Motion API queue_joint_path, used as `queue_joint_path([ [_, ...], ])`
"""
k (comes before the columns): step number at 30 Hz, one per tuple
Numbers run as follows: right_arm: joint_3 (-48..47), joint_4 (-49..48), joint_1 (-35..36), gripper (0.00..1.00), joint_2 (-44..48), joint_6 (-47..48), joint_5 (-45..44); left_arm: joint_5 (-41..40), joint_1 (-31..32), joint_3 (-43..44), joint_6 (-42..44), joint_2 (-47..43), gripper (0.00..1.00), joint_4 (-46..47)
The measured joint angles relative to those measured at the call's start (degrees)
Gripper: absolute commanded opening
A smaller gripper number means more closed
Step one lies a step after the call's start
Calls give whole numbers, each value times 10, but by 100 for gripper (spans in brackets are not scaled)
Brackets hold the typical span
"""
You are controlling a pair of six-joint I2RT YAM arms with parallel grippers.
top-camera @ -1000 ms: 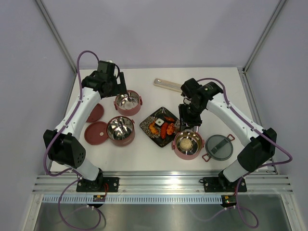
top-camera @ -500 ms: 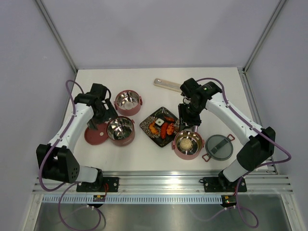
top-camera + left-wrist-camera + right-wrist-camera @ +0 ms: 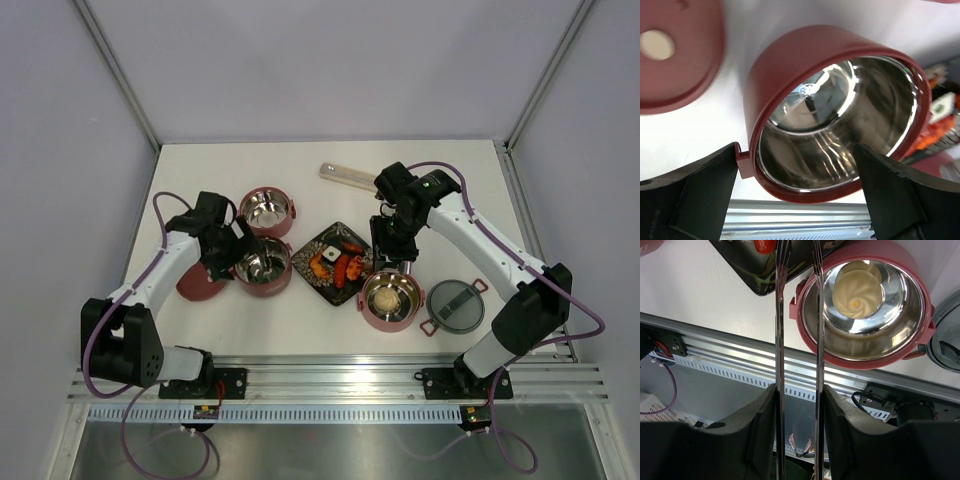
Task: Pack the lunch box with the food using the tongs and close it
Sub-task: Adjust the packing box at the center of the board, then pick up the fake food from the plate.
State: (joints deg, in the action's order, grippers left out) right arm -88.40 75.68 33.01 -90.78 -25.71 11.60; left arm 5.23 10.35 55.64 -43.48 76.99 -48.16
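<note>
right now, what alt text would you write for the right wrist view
The right fingers grip the silvery tongs, whose two thin arms run up toward the black plate. To the right sits a dusty-red bowl with a beige ball inside, and a grey lid shows at the right edge.

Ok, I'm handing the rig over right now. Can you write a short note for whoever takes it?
Grippers: left gripper open, one finger by the empty bowl's handle, the other over its opening, not gripping. The right gripper is shut on the tongs, which point toward the plate.
Done: beige ball sits in the right bowl.
Left: orange and red pieces are on the plate; far bowl looks empty; disc lid and grey top lid lie off on the table. Pack, stack, close.
</note>
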Motion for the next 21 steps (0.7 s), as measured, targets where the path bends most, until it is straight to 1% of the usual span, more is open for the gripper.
queue_joint_path([
  [4,0,0,0,47,-1,2,0,33,13,0,5,0,99,35],
  [8,0,-2,0,46,-1,2,0,49,25,0,7,0,99,48],
  [11,0,-12,0,47,-1,-2,1,46,28,4,14,0,99,34],
  [16,0,-28,0,51,-1,-10,1,29,27,31,30,-21,99,-3],
  [21,0,-42,5,52,-5,-18,1,5,25,89,47,-36,99,-35],
])
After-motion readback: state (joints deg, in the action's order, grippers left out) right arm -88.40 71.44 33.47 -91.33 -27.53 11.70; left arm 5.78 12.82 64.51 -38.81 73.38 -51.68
